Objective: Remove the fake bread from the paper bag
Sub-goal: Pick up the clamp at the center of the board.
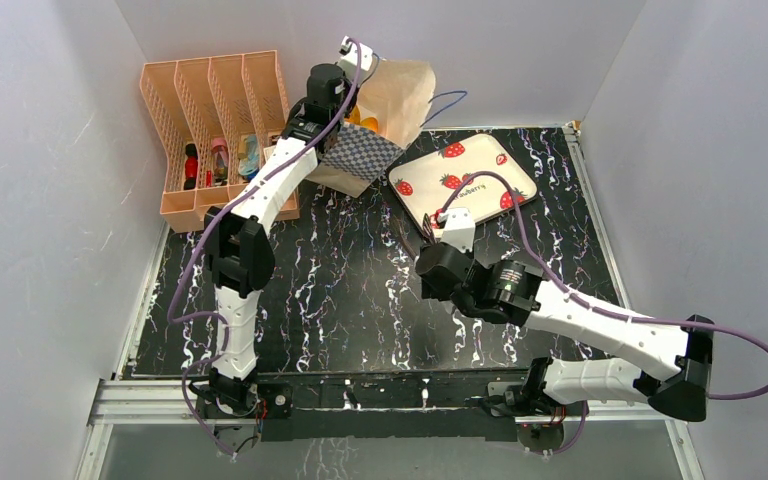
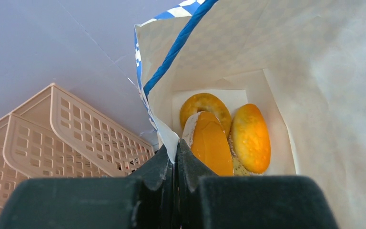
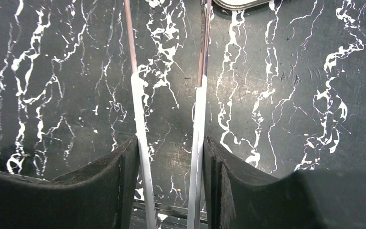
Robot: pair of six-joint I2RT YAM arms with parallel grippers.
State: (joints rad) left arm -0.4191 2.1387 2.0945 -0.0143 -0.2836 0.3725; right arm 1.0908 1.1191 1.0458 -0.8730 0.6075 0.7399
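My right gripper is nearest, well above the black marbled table. Its jaws are part-way closed on a pair of metal tongs. One silver arm lies against each inner pad, and the two arms run forward with a gap between them. Their tips pass out of my wrist view near the rim of the strawberry tray, so I cannot tell whether they touch it. The tray lies flat beyond that gripper, to the right of the bag.

At the far edge of the table my left gripper is pressed together on the near rim of the paper bag. It pinches the white-lined paper where the checkered edge comes down. The bag sits between the tray and the peach file rack, and its mouth is held open toward my wrist camera. I cannot tell whether it stands upright or leans. A blue cord handle slants across the opening.

The fake bread is deep inside the bag. The long orange-glazed loaf is nearest, the oval roll touches its right side, and the ring-shaped piece lies behind them. Behind the rack is a plain grey wall.
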